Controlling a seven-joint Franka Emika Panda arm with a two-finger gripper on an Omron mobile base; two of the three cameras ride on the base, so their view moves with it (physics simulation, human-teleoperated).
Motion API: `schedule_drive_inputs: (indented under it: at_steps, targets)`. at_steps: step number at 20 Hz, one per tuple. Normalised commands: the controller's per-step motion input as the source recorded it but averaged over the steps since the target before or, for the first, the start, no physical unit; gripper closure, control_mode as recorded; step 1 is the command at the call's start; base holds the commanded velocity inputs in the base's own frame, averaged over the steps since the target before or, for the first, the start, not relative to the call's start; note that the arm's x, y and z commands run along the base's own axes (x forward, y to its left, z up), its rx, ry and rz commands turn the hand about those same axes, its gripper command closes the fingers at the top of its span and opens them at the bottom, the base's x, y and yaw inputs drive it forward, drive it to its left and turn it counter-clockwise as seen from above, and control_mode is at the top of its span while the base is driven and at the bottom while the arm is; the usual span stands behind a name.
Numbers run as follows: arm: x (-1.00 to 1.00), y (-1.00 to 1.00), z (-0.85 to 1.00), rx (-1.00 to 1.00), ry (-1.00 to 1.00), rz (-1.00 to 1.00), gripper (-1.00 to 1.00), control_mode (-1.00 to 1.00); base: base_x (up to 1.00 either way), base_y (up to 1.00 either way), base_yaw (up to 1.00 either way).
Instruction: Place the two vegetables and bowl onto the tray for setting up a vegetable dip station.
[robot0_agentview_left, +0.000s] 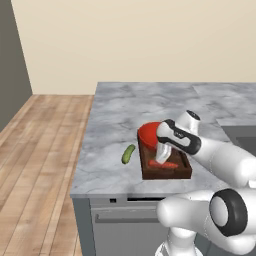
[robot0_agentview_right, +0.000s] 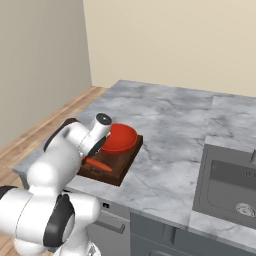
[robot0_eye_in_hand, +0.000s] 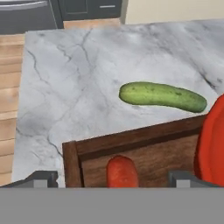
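Lying beside the tray (robot0_eye_in_hand: 131, 139), the cucumber (robot0_eye_in_hand: 162, 96) faces the spread, released tool (robot0_eye_in_hand: 114, 180).

Flat, even rendered light, soft faint shadows, no glare; edges slightly coarse and pixelated.

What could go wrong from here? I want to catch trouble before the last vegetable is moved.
The cucumber lies on the counter close beside the tray, so fingers reaching for it may bump the tray wall. The open gripper straddles the carrot; lifting carelessly could nudge it. The bowl overhangs the tray's far end and might slip.
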Motion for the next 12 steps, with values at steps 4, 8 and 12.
schedule_drive_inputs:
  at_steps: [4,8,12]
  targets:
    - [-0.08,0.46,0.21,-0.02,0.0,-0.32,-1.0,-1.0,0.0,0.0,0.0]
    - [-0.01,0.49,0.18,-0.04,0.0,-0.31,-1.0,-1.0,0.0,0.0,0.0]
    - [0.04,0.48,0.12,-0.03,0.01,-0.34,-1.0,-1.0,0.0,0.0,0.0]
